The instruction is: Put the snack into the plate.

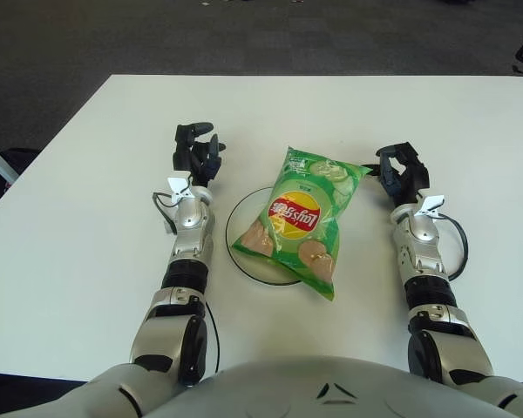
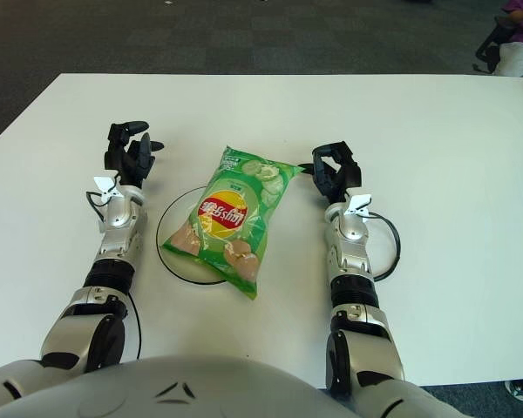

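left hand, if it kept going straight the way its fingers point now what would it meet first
Probably nothing. The left hand points away from the robot across bare white table, left of the snack bag and plate. The way looks free up to the table's far edge, though depth is hard to judge.

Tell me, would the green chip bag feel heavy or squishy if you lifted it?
The chip bag looks puffy, so it's probably light and squashy. Its shiny wrapper may be slippery. It hangs over the plate, so a nudge might slide it off.
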